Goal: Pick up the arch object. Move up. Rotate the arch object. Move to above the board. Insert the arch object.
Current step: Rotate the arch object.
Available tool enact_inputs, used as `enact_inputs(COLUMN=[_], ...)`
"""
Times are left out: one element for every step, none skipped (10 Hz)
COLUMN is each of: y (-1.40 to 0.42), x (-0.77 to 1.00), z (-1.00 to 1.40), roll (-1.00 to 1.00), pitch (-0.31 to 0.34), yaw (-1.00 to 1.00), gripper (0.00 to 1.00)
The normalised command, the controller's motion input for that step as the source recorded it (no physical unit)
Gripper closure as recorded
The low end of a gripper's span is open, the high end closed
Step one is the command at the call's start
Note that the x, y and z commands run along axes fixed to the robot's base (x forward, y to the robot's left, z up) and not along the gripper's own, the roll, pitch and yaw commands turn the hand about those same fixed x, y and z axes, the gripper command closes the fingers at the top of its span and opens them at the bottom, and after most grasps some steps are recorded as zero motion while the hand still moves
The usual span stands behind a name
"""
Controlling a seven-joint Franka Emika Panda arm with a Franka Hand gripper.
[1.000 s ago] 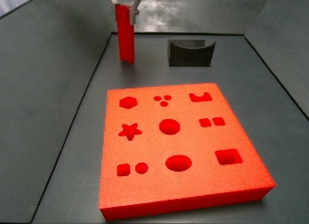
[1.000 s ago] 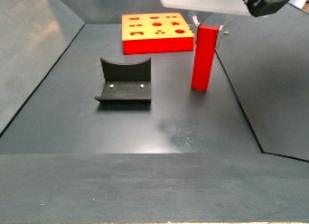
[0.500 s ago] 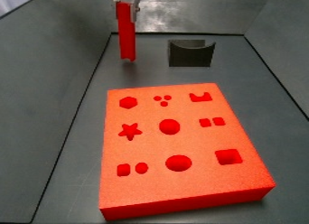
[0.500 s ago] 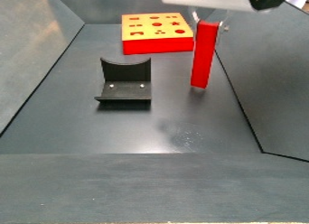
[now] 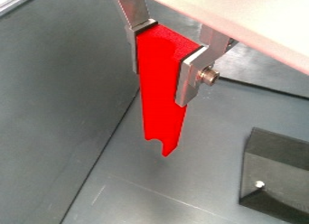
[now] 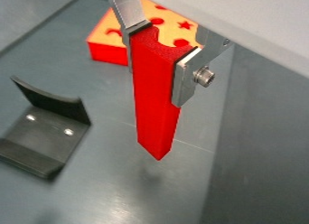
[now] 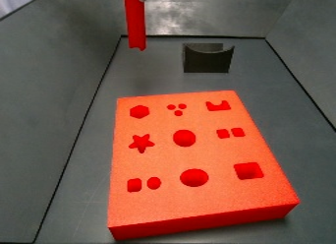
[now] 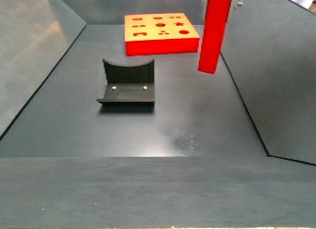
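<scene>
The arch object, a tall bright red block, hangs upright in my gripper, clear of the dark floor; it shows in both side views (image 7: 134, 20) (image 8: 215, 34) and both wrist views (image 5: 161, 92) (image 6: 154, 101). My gripper (image 5: 165, 54) (image 6: 160, 54) is shut on its upper end, with the silver fingers (image 6: 186, 76) pressed on two opposite sides. In the side views the gripper is mostly above the frame. The orange-red board (image 7: 157, 161) with its shaped cut-outs lies flat on the floor, apart from the block; it also shows in a side view (image 8: 161, 46) and a wrist view (image 6: 107, 49).
The fixture, a dark L-shaped bracket (image 7: 206, 57), stands on the floor beside the block (image 8: 127, 85) (image 6: 46, 133) (image 5: 277, 169). Grey walls slope up around the floor (image 7: 53, 81).
The gripper has risen with the arch object in it. The block has left the floor and now hangs higher; the gripper has passed above the top edge of the side views.
</scene>
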Motion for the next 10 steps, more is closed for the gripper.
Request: enact_inputs(y=[0.08,0.06,0.03,0.02,0.0,0.0,0.0,0.0,0.0,0.01], x=[0.42,0.28,0.12,0.05,0.0,0.02,0.02,0.03,0.02,0.02], z=[0.83,0.69,0.48,0.33,0.0,-0.09,-0.07,-0.05,-0.04,-0.03], roll=[0.0,0.0,-0.01,0.0,0.01,0.01,0.01,0.01,0.01,0.01], pitch=[0.022,0.083,0.091,0.066,0.0,0.0,-0.005,-0.008,-0.008,-0.01], yaw=[0.0,-0.01,-0.01,-0.01,-1.0,-1.0,-1.0,-1.0,-1.0,-1.0], gripper=[1.0,1.0,1.0,1.0,1.0,1.0,1.0,1.0,1.0,1.0])
